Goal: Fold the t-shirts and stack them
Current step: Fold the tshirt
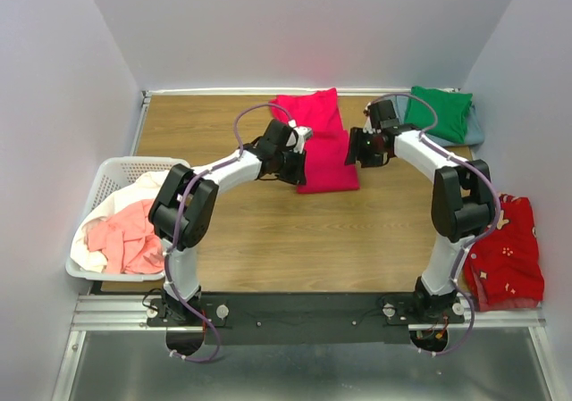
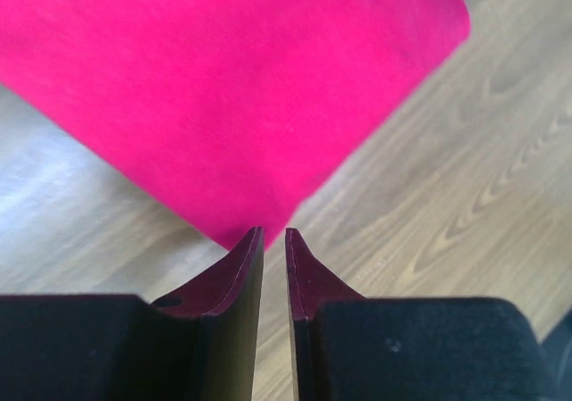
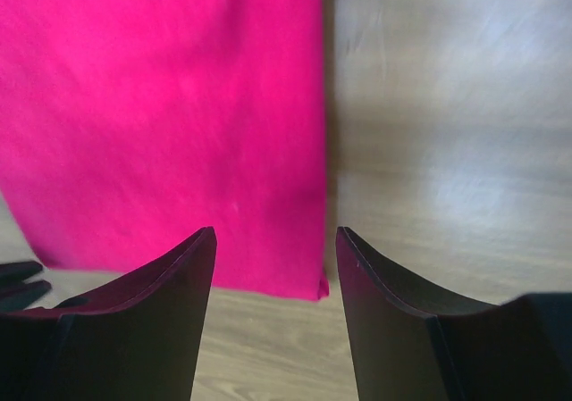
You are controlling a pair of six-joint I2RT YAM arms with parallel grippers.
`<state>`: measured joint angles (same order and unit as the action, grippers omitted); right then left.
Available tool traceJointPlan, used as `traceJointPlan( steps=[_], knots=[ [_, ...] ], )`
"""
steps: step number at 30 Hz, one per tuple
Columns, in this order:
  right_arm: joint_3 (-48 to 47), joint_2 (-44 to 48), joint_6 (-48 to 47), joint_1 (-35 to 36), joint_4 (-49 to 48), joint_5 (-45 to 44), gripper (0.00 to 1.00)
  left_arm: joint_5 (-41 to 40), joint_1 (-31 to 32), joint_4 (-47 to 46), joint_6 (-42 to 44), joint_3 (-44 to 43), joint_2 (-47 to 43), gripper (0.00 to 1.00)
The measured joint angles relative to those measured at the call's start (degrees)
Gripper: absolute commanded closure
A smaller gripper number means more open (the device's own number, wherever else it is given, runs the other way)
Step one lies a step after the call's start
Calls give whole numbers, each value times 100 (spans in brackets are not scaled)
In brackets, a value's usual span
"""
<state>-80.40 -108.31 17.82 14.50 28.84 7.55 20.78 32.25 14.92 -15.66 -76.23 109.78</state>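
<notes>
The crimson-pink t-shirt [image 1: 325, 162] lies folded flat at the middle of the bench [image 1: 268, 240], toward the far side. The two arms reach in on it from either side. Only the overhead view shows this, along with the other t-shirts. A green t-shirt [image 1: 438, 112] sits on a grey-blue t-shirt [image 1: 476, 134] in the far right corner. A salmon-pink t-shirt [image 1: 132, 238] and a white t-shirt [image 1: 89, 254] are heaped in the white lattice basket [image 1: 107, 167] at the left edge. A red patterned cloth [image 1: 509, 256] lies off the bench's right side.

The overhead view hides how the fingers stand; the wrist views show it. The left claw [image 2: 273, 233] has its fingers a narrow slit apart with nothing between them. Their tips are just at a corner of the crimson-pink t-shirt; whether they touch the cloth I cannot tell. The right claw [image 3: 275, 231] is spread wide and empty. It is poised over the shirt's straight right edge, and the near right corner of the cloth shows in the gap between its fingers. Bare wood fills the right half of that view.
</notes>
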Motion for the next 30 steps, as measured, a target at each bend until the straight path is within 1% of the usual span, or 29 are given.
traceJointPlan(
  steps=[1, 4, 9, 11, 12, 14, 15, 22, 23, 24, 25, 28, 30],
  knots=[
    [111, 0, -2, 0, 0, 70, 34, 105, 0, -39, -7, 83, 2, 74],
    [402, 7, 0, 0, -17, 197, 29, 199, -2, -118, -13, 267, 2, 71],
    [601, 11, -13, 0, -57, 234, 26, 164, -59, -129, -15, 492, 2, 69],
    [601, 11, -13, 0, -98, 236, 25, 61, -96, -129, -26, 507, 2, 69],
    [601, 11, -15, 0, -114, 236, 22, -33, -116, -122, -28, 505, 2, 69],
    [601, 11, -15, 0, -129, 234, 21, -151, -125, -92, -33, 501, 2, 68],
    [601, 11, -20, 0, -140, 232, 19, -240, -144, -42, -46, 481, 2, 68],
    [601, 11, -35, 0, -179, 216, 19, -538, -166, 214, -74, 227, 4, 65],
    [601, 11, -35, 0, -179, 216, 19, -560, -164, 254, -76, 181, 4, 60],
    [599, 11, -35, 0, -179, 214, 19, -584, -164, 308, -81, 116, 9, 49],
    [599, 11, -35, 0, -179, 214, 19, -625, -164, 382, -87, 9, 24, 44],
    [590, 11, -33, 0, -179, 214, 19, -739, -166, 544, -103, -229, 50, 43],
    [579, 11, -33, 0, -181, 214, 19, -833, -164, 688, -57, -382, 50, 35]
  ],
)
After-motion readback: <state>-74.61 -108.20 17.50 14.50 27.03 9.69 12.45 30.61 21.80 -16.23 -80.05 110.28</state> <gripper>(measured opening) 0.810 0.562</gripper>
